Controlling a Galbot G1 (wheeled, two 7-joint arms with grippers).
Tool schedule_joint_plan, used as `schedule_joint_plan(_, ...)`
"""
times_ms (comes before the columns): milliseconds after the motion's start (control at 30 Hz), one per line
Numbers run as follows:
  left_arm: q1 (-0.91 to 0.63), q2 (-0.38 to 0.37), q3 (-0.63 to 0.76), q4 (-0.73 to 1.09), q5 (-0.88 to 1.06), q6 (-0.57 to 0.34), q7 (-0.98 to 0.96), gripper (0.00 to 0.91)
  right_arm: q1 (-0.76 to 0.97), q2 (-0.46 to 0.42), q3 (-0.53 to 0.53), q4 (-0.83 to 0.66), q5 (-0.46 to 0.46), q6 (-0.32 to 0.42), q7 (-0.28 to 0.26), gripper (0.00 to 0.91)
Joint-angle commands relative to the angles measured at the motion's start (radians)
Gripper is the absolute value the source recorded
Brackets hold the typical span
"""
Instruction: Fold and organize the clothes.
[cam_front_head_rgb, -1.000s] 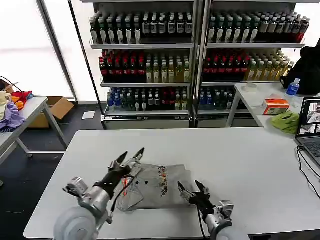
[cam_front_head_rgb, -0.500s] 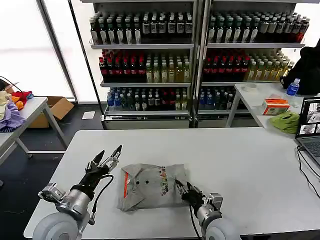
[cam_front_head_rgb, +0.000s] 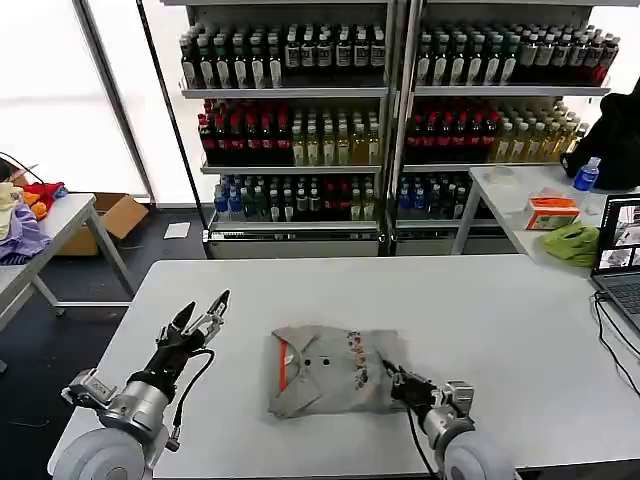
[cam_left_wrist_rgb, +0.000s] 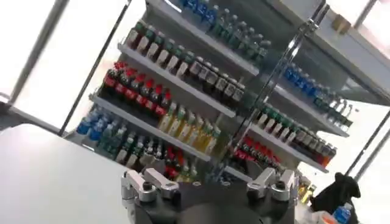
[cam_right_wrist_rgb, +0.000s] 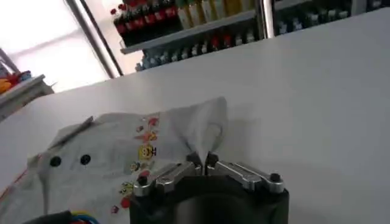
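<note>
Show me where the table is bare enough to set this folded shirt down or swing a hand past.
Bare tabletop runs from the folded shirt toward the laptop, and along the far edge facing the drink shelves. The near edge is crowded: the left hand hangs open beside the shirt; the right hand is shut on its right edge.

Bottle-stocked shelves stand behind the white table, beside bright windows

A folded light grey shirt with an orange-trimmed collar lies near the front of the white surface. The right hand pinches the shirt's right edge, fingers closed on the fabric. The left hand hovers left of the shirt, fingers spread, apart from it.
</note>
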Motion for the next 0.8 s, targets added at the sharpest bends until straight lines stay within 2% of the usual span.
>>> schedule_joint_plan(33,0.010,-0.007,-0.014,-0.005,-0.011,0.002,-0.003,0.907,-0.045,-0.121,0.131,0.025,-0.060,-0.079,-0.042,0.343)
schedule_joint_plan(67,0.010,-0.007,-0.014,-0.005,-0.012,0.004,-0.004,0.907,-0.050,-0.123,0.135,0.025,-0.065,-0.076,-0.044,0.212)
schedule_joint_plan(100,0.010,-0.009,-0.015,-0.005,-0.018,0.004,-0.004,0.907,-0.068,-0.124,0.149,0.031,-0.076,-0.070,-0.043,0.141)
schedule_joint_plan(133,0.011,-0.010,-0.015,-0.006,-0.020,0.005,-0.004,0.907,-0.082,-0.124,0.170,0.038,-0.079,-0.070,-0.044,0.171)
schedule_joint_plan(167,0.010,-0.011,-0.015,-0.006,-0.022,0.005,-0.005,0.907,-0.092,-0.124,0.173,0.042,-0.078,-0.070,-0.047,0.595)
schedule_joint_plan(200,0.009,-0.011,-0.014,-0.003,-0.024,0.006,-0.005,0.907,-0.102,-0.121,0.196,0.048,-0.078,-0.066,-0.047,0.907)
schedule_joint_plan(367,0.004,-0.009,-0.011,-0.003,-0.027,0.008,-0.005,0.907,-0.151,-0.120,0.277,0.088,-0.073,-0.030,-0.048,0.907)
schedule_joint_plan(467,0.005,-0.007,-0.011,-0.007,-0.027,0.008,-0.004,0.907,-0.173,-0.103,0.331,0.122,-0.078,0.006,-0.022,0.907)
schedule_joint_plan(567,0.006,-0.003,-0.011,-0.011,-0.031,0.008,-0.003,0.907,-0.165,-0.095,0.347,0.138,-0.107,0.073,-0.015,0.907)
schedule_joint_plan(700,-0.005,-0.005,0.001,-0.005,-0.030,0.008,-0.004,0.907,-0.081,-0.073,0.273,0.131,-0.178,0.136,-0.062,0.907)
schedule_joint_plan(800,-0.010,-0.012,0.009,-0.006,-0.025,0.008,-0.005,0.907,0.000,-0.022,0.169,0.105,-0.211,0.142,-0.075,0.907)
